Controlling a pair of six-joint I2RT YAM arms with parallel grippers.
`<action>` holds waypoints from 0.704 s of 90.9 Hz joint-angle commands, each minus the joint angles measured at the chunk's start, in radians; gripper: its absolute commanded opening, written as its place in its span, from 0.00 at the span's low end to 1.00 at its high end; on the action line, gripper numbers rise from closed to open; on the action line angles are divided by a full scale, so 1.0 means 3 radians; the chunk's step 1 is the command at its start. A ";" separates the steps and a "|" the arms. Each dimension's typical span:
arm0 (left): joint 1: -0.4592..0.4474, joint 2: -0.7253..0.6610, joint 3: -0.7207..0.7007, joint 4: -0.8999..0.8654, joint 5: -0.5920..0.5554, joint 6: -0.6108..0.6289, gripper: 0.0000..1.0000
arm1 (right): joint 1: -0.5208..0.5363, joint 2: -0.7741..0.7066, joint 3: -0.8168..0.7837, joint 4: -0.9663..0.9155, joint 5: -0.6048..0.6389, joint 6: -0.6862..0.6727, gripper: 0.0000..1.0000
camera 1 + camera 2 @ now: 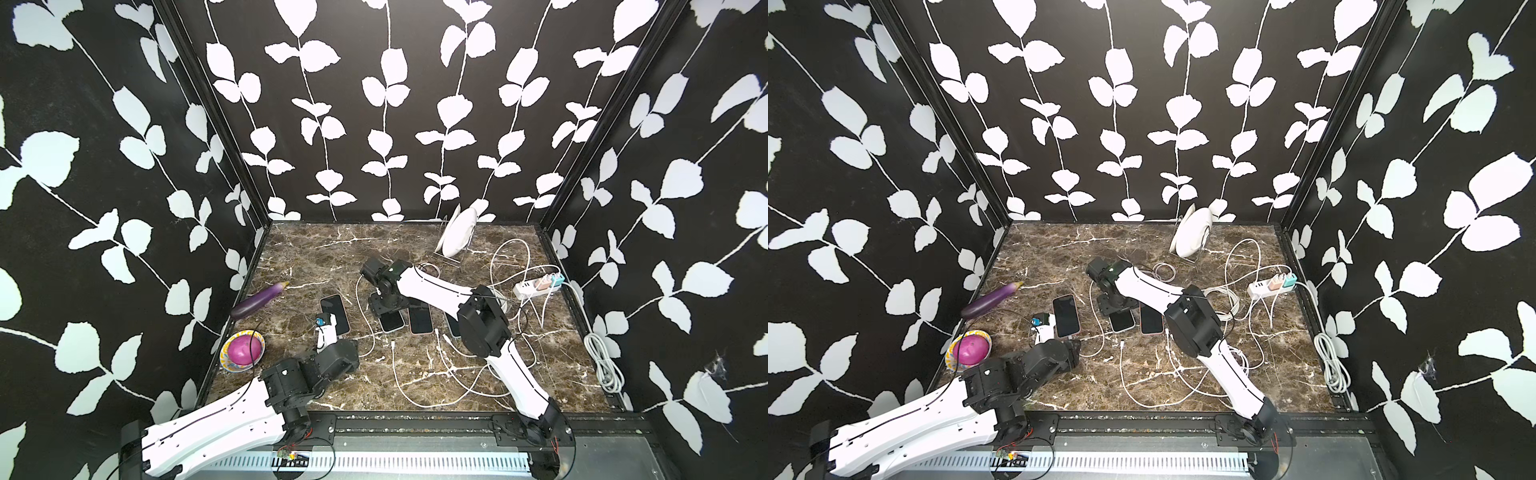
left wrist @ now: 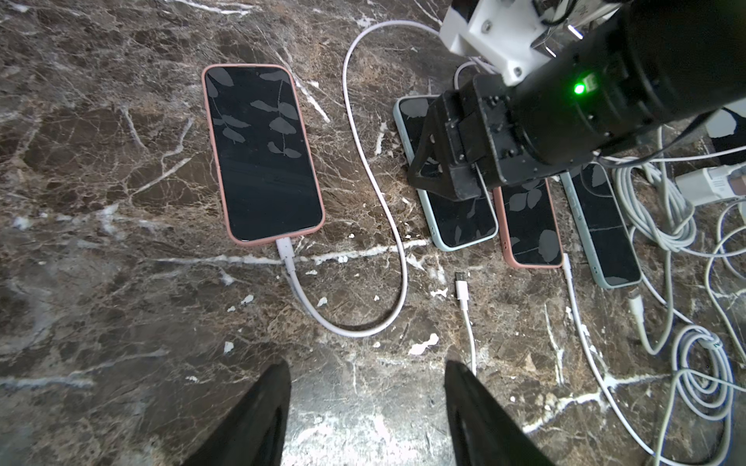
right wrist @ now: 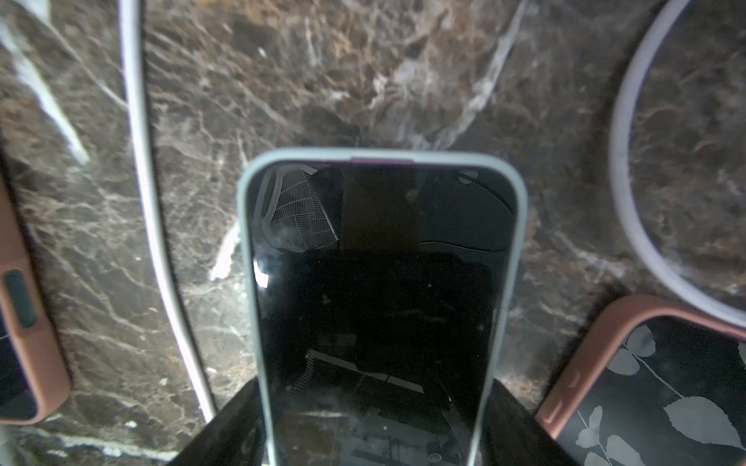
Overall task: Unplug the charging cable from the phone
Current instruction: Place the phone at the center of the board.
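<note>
Both grippers: left gripper (image 2: 365, 415) agape, empty; right gripper (image 3: 373, 427) straddles teal phone (image 3: 379, 290), wrist-view only.

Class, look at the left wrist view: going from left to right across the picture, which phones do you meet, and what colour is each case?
Pink-cased phone with cable plugged in → light-blue-cased phone under the right gripper → second pink-cased phone → second light-blue-cased phone.

Both top views are evenly and brightly lit, the white leaf shapes on the walls (image 1: 386, 83) near blown out, and the wall lines bow outward toward the frame edges. The left wrist view is sharp, with pale glare on the marble table (image 2: 347, 423) at bottom centre. The right wrist view is soft throughout, its phone screen (image 3: 375, 306) mirroring overhead fixtures.
</note>
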 commanded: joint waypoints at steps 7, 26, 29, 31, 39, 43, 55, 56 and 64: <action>0.0015 -0.0011 -0.0051 -0.0012 0.0011 0.0007 0.63 | -0.0027 0.0010 0.0048 -0.0037 0.0005 -0.0042 0.47; 0.0015 -0.0016 -0.0071 -0.0004 0.0028 -0.0008 0.67 | -0.0024 -0.0027 0.0041 -0.0032 0.0021 -0.0086 0.73; 0.0015 -0.0012 -0.0079 0.0007 0.0039 -0.0006 0.67 | -0.0024 -0.0042 0.0032 -0.0022 0.0011 -0.0098 0.84; 0.0015 -0.0011 -0.0079 0.0014 0.0044 -0.0006 0.67 | -0.0024 -0.0048 0.0027 -0.0021 0.0006 -0.0102 0.89; 0.0015 0.0003 -0.0084 0.0019 0.0058 -0.0009 0.68 | -0.0024 -0.0083 0.0013 -0.0020 0.0020 -0.0119 0.93; 0.0015 0.0009 -0.0080 0.0017 0.0062 -0.0010 0.68 | -0.0023 -0.0103 0.0001 -0.0016 0.0031 -0.0124 0.94; 0.0015 0.0037 -0.0075 -0.0007 0.0042 -0.0023 0.70 | -0.0017 -0.0171 -0.0008 -0.0038 0.0095 -0.0133 0.97; 0.0015 0.0043 -0.0072 -0.0014 0.0037 -0.0026 0.70 | -0.0013 -0.0180 -0.0010 -0.0041 0.0104 -0.0135 0.97; 0.0017 0.0152 -0.0030 -0.0103 -0.0022 -0.0079 0.74 | 0.0018 -0.0290 -0.0067 -0.0003 0.0184 -0.0136 0.98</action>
